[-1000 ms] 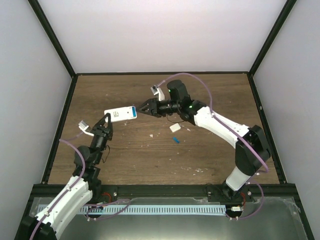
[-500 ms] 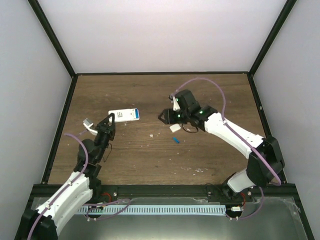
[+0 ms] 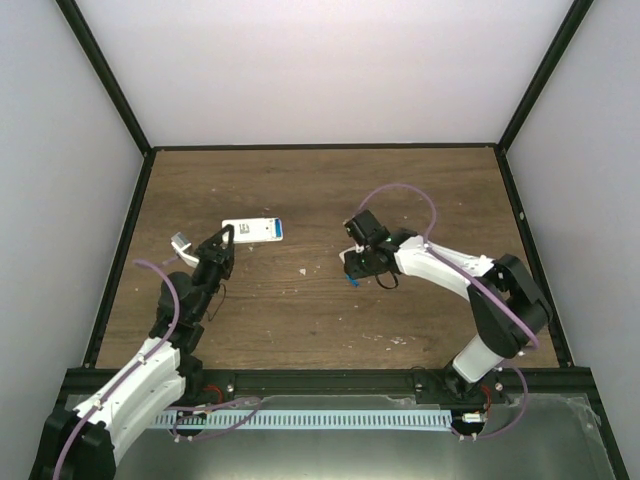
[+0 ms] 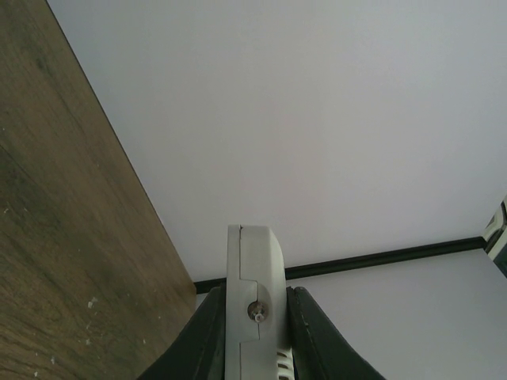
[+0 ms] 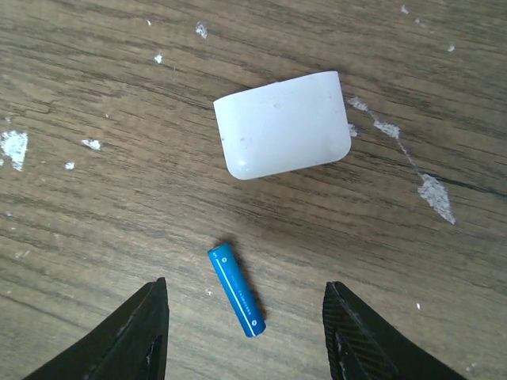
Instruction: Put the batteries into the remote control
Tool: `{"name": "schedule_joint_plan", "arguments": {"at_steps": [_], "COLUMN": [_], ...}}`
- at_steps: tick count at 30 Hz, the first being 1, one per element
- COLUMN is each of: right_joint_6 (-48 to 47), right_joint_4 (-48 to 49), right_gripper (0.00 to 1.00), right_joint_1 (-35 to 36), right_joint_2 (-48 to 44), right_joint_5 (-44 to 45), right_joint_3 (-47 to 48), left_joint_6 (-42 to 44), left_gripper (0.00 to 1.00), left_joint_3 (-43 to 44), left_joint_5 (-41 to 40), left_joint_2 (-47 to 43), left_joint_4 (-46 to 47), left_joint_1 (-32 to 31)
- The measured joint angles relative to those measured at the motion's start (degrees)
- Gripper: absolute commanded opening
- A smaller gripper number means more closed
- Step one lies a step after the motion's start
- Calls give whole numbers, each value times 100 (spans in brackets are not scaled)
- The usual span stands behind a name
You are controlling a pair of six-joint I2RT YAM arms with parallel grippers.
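Note:
The white remote control [image 3: 252,231], blue at its right end, is held off the table by my left gripper [image 3: 222,245], which is shut on its left end. In the left wrist view the remote [image 4: 252,277] shows edge-on between the two fingers of the gripper [image 4: 251,297]. My right gripper [image 3: 352,266] is open and points down over one blue battery [image 3: 352,283]. In the right wrist view the battery [image 5: 236,290] lies flat on the wood between the spread fingers of the gripper [image 5: 245,293], untouched. Another battery is already in the remote's right end.
A small white rounded-rectangle plastic cover [image 5: 283,125] lies on the table just beyond the battery. Pale whitish specks [image 5: 434,194] are scattered on the wooden table [image 3: 420,320]. Black frame rails and white walls enclose the table.
My right gripper has drawn back from the remote's blue end, swung right and toward me, and lowered over the battery. My left gripper has carried the remote slightly to the right.

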Motion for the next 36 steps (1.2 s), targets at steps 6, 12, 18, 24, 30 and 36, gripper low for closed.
{"name": "schedule_joint_plan", "arguments": {"at_steps": [6, 12, 18, 24, 30, 36], "right_joint_6": [-227, -334, -372, -385, -400, -472], "right_joint_4": [201, 284, 461, 560, 656, 691], "right_gripper": [42, 37, 33, 29, 21, 3], "right_joint_1": [0, 0, 0, 0, 0, 0], "right_joint_2": [238, 343, 374, 396, 428, 459], "right_joint_5": [-66, -245, -413, -476, -483, -520], "right_joint_3": [-184, -391, -505, -632, -638, -627], "left_joint_6": [0, 0, -4, -15, -22, -24], "left_gripper": [0, 0, 0, 0, 0, 0], "left_joint_3": [0, 13, 13, 15, 20, 20], "left_joint_5": [0, 2, 7, 26, 31, 24], "left_joint_2": [11, 105, 271, 422, 463, 463], "left_joint_4": [-2, 2, 57, 164, 238, 240], "left_joint_1": [0, 0, 0, 0, 0, 0]}}
